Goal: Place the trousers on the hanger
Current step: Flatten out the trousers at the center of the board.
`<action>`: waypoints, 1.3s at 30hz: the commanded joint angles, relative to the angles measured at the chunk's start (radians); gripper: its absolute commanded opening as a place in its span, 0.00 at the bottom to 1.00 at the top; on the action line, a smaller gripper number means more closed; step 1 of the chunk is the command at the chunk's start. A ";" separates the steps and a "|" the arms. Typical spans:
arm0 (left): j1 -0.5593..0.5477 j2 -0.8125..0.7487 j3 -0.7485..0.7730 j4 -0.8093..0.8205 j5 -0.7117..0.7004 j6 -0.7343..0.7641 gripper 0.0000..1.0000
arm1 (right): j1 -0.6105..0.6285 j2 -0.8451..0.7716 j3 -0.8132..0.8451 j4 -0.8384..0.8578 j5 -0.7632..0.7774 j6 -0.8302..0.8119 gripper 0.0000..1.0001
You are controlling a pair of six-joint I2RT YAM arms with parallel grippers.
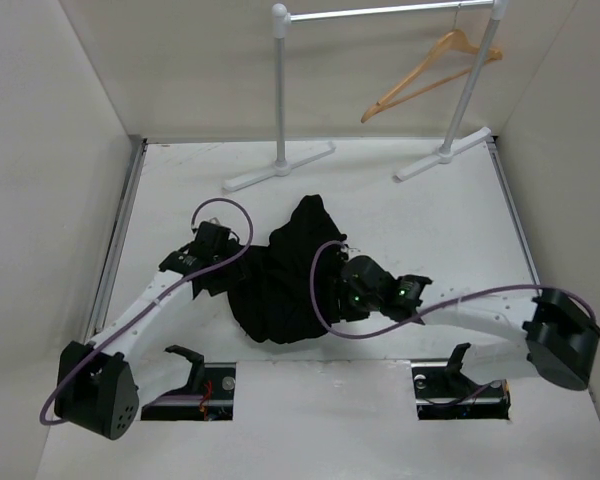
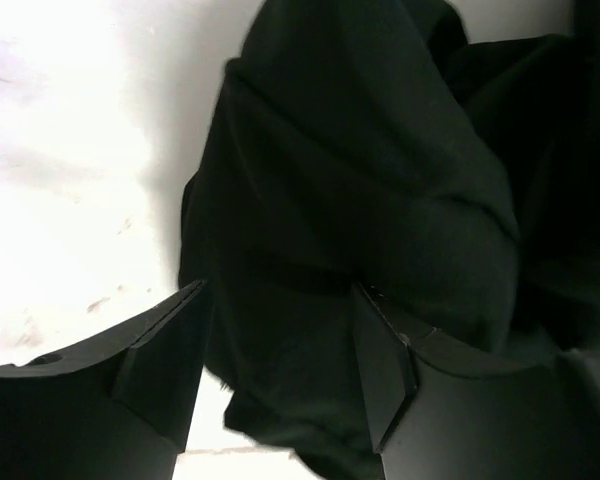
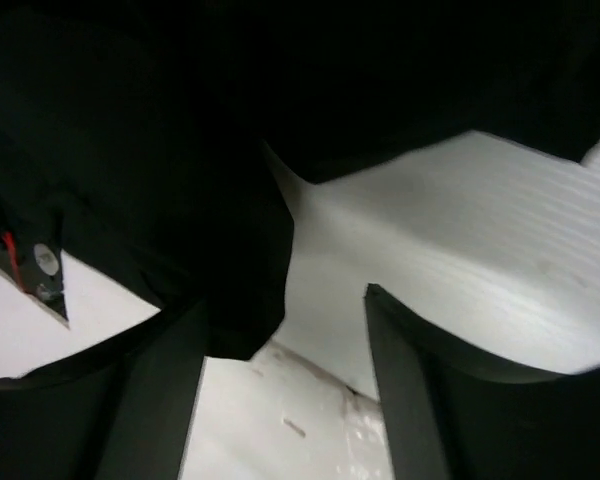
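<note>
Left fingers (image 2: 155,375) spread astride a fold of the trousers (image 1: 280,285), right fingers (image 3: 410,400) spread at the heap's edge over tabletop (image 3: 460,230), hanger (image 1: 427,68) well apart on the rail (image 1: 380,12)

1. I saw the trousers (image 1: 280,280) as a plain black heap of soft cloth, bunched and folded over on itself, so I could not tell the two legs apart.
2. They lay on the desk (image 1: 400,220) near its middle, with a peak of cloth toward the far side and a rounded lobe toward the near edge.
3. The hanger (image 1: 430,72), light-brown wood with a metal hook, hung tilted from the rail (image 1: 380,12) at the far right, well apart from the trousers.
</note>
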 commanded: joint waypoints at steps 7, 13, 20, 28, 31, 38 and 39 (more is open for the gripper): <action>-0.029 0.115 0.064 0.250 0.077 -0.085 0.09 | -0.062 -0.009 0.120 0.192 0.045 -0.011 0.04; -0.180 0.131 0.559 0.145 0.025 -0.118 0.02 | -0.166 -0.270 0.506 -0.317 0.256 -0.175 0.03; -0.190 0.108 0.966 -0.072 -0.133 -0.007 0.02 | 0.017 -0.133 0.976 -0.594 0.347 -0.180 0.05; 0.155 -0.081 0.637 -0.195 -0.101 0.018 0.21 | 0.326 0.216 0.801 -0.346 0.191 -0.021 0.30; 0.192 -0.137 0.458 -0.213 -0.069 0.024 0.34 | 0.314 0.150 0.758 -0.343 0.207 -0.036 0.64; 0.018 -0.153 0.255 -0.199 -0.027 0.010 0.48 | -0.055 -0.337 0.346 -0.453 0.289 0.091 0.30; -0.024 -0.141 0.243 -0.199 -0.039 0.009 0.49 | -0.121 -0.391 0.291 -0.491 0.295 0.128 0.21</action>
